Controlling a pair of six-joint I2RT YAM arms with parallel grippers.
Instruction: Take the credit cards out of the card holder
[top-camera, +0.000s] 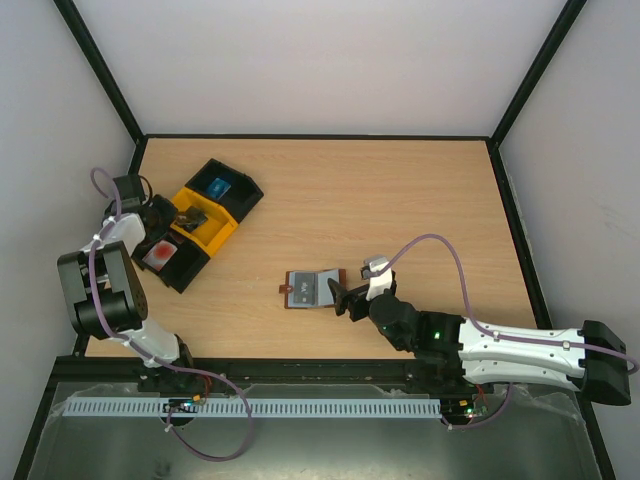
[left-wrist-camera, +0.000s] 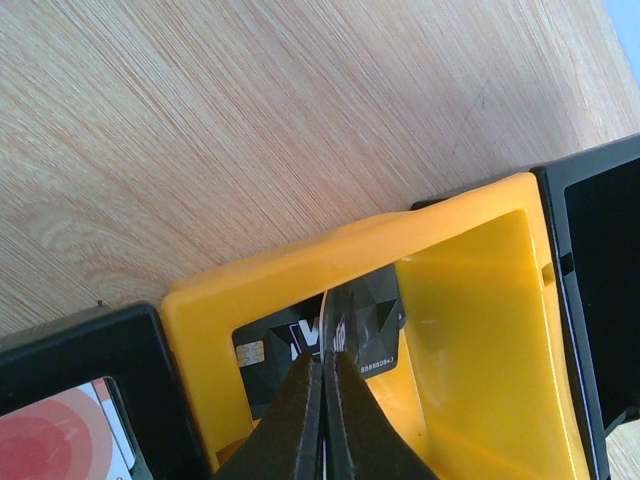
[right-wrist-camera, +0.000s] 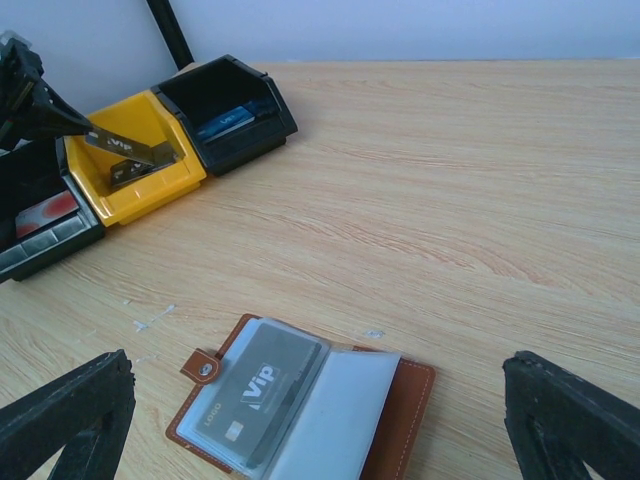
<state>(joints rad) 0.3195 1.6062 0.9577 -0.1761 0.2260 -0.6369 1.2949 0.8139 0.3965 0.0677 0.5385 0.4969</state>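
Observation:
The card holder lies open on the table, brown leather with clear sleeves and a snap tab; it also shows from above. A dark grey credit card marked Vip sits in its left sleeve. My right gripper is open just short of it, one finger on each side. My left gripper is shut on another dark grey credit card, held over the yellow bin. A dark grey card lies flat inside that bin. A red card lies in a black bin.
Two black bins flank the yellow one at the table's left: one holds the red card, the other holds something blue. Black frame posts and white walls bound the table.

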